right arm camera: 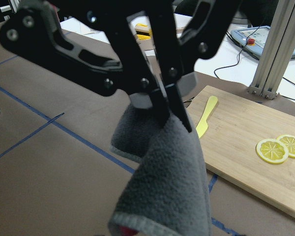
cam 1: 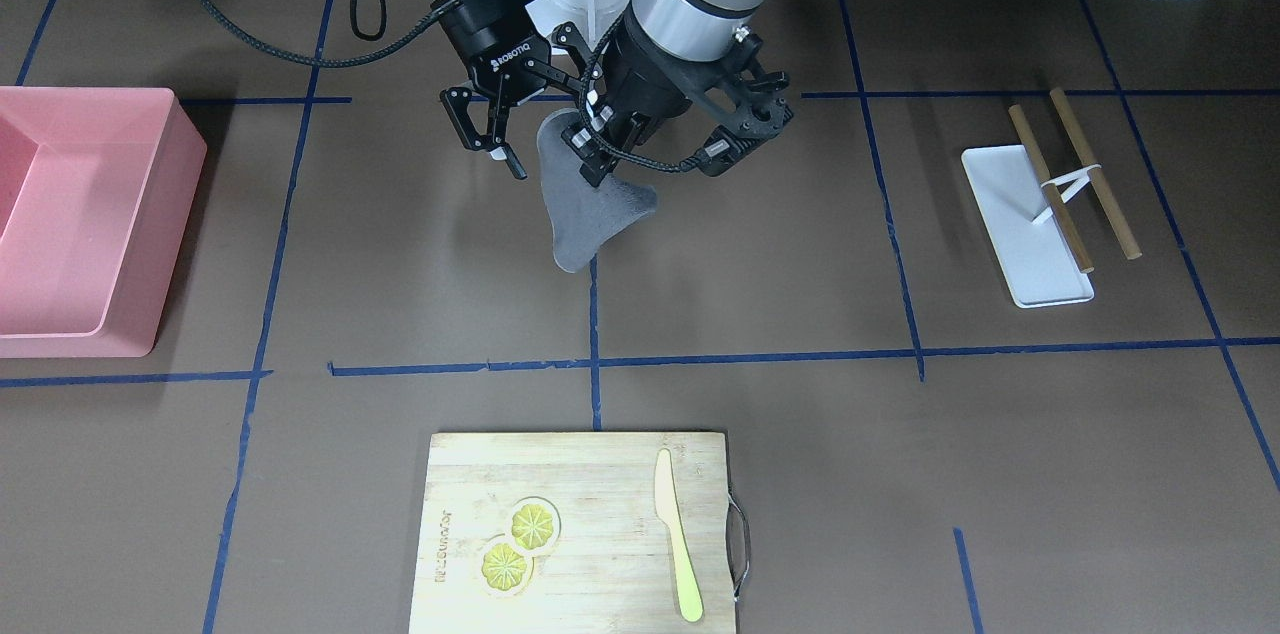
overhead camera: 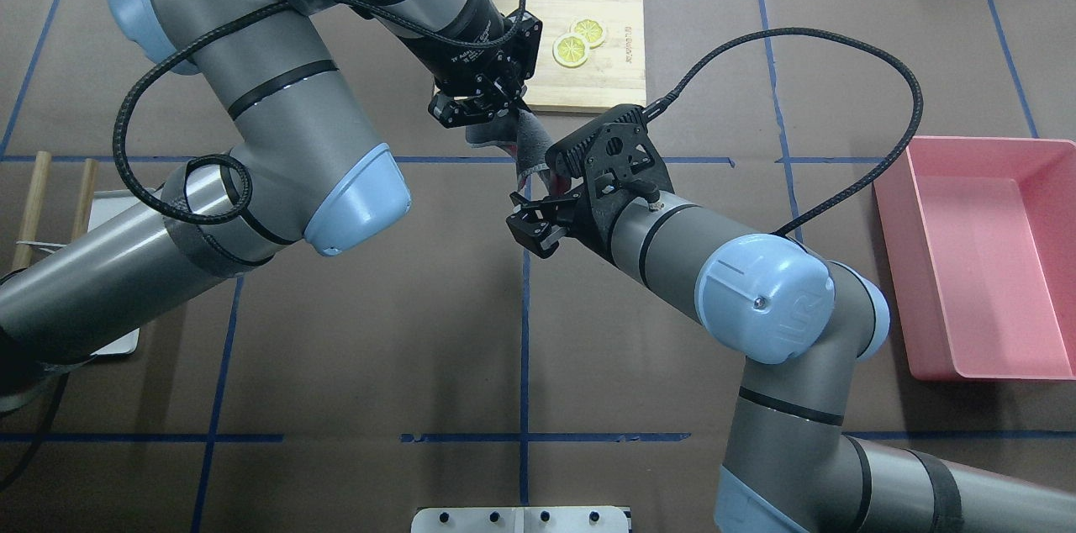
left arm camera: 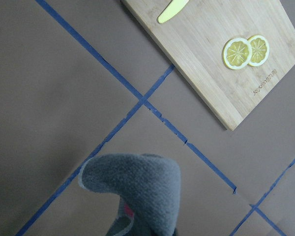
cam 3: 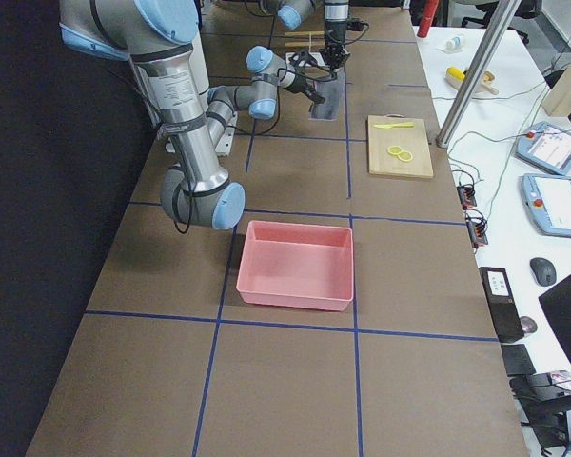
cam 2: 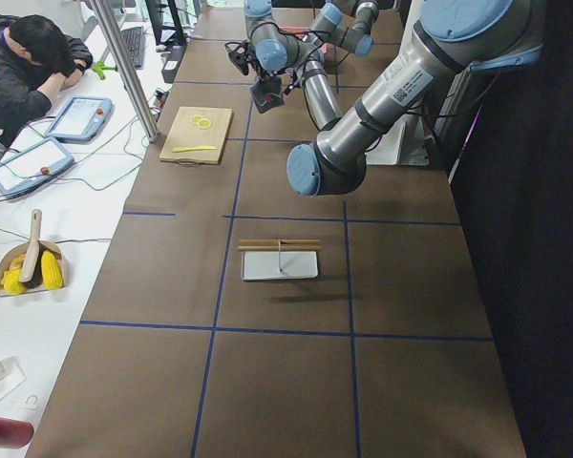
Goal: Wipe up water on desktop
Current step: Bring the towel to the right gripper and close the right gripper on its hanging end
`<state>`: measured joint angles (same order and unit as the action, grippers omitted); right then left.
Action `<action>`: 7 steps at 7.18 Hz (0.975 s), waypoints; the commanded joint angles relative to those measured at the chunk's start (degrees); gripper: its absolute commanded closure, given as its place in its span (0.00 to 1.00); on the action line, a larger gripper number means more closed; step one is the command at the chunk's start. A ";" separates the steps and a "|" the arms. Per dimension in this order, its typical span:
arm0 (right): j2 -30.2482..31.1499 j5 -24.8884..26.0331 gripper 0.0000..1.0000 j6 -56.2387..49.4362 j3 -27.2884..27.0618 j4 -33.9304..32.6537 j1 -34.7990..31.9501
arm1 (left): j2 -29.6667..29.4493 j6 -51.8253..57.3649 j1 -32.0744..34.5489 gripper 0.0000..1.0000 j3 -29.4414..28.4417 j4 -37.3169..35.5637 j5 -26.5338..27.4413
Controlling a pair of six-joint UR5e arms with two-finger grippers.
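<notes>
Centrally, left tool (cam 1: 592, 154) pinches grey cloth (cam 1: 588, 214) hanging over the table (cam 1: 760, 294); right tool (cam 1: 488, 136) sits just beside, jaws spread, empty.

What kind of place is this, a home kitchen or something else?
Most likely a robotics lab, not a kitchen: the desktop carries a blue tape grid, a left arm and right arm work over it, and an operator sits beside teach pendants.

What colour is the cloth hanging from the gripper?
The cloth is dark grey, some pink at its lower edge; clearest in the right wrist view.
</notes>
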<state>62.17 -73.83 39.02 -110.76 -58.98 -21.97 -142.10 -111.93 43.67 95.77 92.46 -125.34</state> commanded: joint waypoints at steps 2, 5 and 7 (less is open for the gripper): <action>-0.03 -0.35 0.46 0.18 -0.16 -0.26 0.35 | 0.07 -0.04 -0.08 0.95 -0.85 0.62 0.00; -0.03 -0.26 0.59 0.62 -0.34 -0.26 0.35 | -0.02 -0.04 -0.08 0.95 -1.29 0.70 0.00; -0.03 -0.35 1.00 0.71 -0.78 -0.26 0.96 | -0.02 0.13 -0.08 0.94 -1.29 0.70 0.00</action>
<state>62.14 -74.15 39.65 -111.30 -59.24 -21.40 -142.12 -111.89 43.59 94.49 93.16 -125.33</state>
